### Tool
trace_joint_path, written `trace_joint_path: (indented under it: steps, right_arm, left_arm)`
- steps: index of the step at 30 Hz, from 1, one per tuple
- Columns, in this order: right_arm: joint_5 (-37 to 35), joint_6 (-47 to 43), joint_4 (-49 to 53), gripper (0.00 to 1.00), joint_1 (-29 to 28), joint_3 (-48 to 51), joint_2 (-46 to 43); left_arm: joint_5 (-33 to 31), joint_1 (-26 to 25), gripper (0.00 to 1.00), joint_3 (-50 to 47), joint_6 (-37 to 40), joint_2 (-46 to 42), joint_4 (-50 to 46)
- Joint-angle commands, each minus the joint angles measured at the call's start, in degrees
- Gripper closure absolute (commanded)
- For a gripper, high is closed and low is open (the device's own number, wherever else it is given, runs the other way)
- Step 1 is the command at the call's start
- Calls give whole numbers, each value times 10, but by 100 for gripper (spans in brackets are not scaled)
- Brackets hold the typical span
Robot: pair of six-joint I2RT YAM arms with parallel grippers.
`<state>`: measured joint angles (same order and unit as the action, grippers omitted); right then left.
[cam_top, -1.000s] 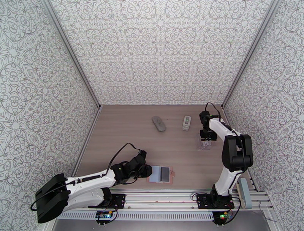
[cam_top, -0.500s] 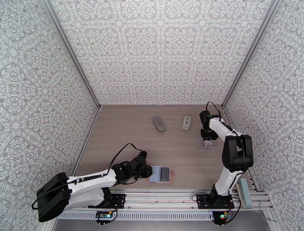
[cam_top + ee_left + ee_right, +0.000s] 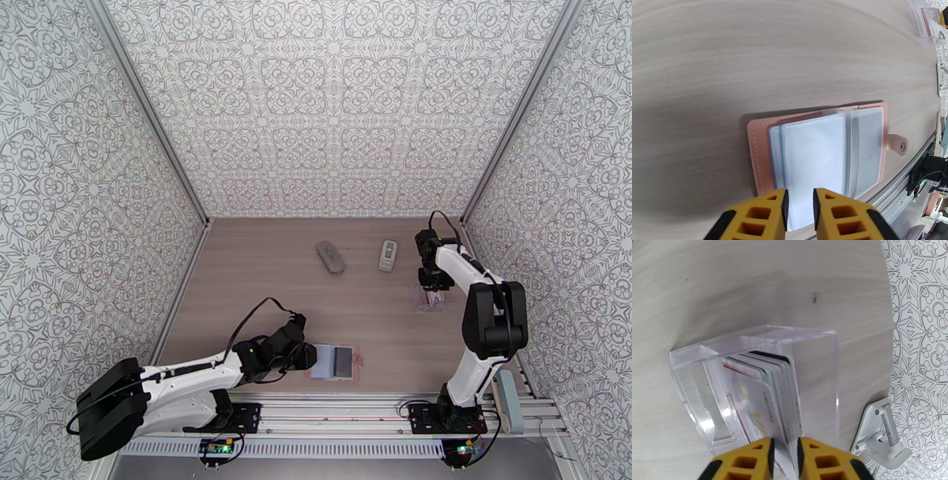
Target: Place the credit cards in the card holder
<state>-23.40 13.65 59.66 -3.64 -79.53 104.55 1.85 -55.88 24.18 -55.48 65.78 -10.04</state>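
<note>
**Desk** point(image 3: 261, 276): pale wood-grain top, walled on three sides by patterned panels.

**Holder** point(image 3: 758, 165): pink, with a stitched edge. It is laid open and flat at the near edge of the desk, between the two arm bases and closer to the left one. Clear sleeves point(image 3: 813, 158) are fanned across it. A snap tab point(image 3: 897, 144) projects from the side away from the left arm. From above, one sleeve is seen as darker grey; whether a card sits in it cannot be told.

**Left claw** point(image 3: 800, 209): set low at the holder's near-left edge. It is narrowed to a slim gap, and nothing is pinched between the fingers.

**Box** point(image 3: 821, 358): clear plastic and open-topped, placed on the far right of the desk, well apart from the holder.

**Cards** point(image 3: 770, 398): a stack is stood on edge inside the box, leaning slightly. Mostly white faces are shown, with red and gold marks on the front ones and a dark edge at the back.

**Right claw** point(image 3: 784, 453): positioned directly over the box and pointed down. It is drawn in to a thin slit and closed on the top edges of the cards.

**Grey oblong** point(image 3: 331, 256): laid at mid-desk towards the far side, untouched.

**Silver device** point(image 3: 387, 255): small, laid just right of the grey oblong and left of the box.

**Bracket** point(image 3: 881, 433): white, fixed at the foot of the right wall, near the box.
</note>
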Motion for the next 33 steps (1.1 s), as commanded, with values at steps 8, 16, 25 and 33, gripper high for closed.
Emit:
trace_joint_path:
  steps: [8,16,25,33]
  right_arm:
    - [-18,5,14,85,3,-20,-20]
    - [-17,5,18,91,3,-23,-26]
    - [-2,7,18,96,3,-20,-35]
    - [50,9,14,100,3,-7,-68]
  left_arm:
    - [7,-5,73,6,-2,11,8]
    - [11,-5,73,9,-1,21,14]
    - [11,-7,73,7,-3,24,21]
    - [5,-8,73,6,-5,15,18]
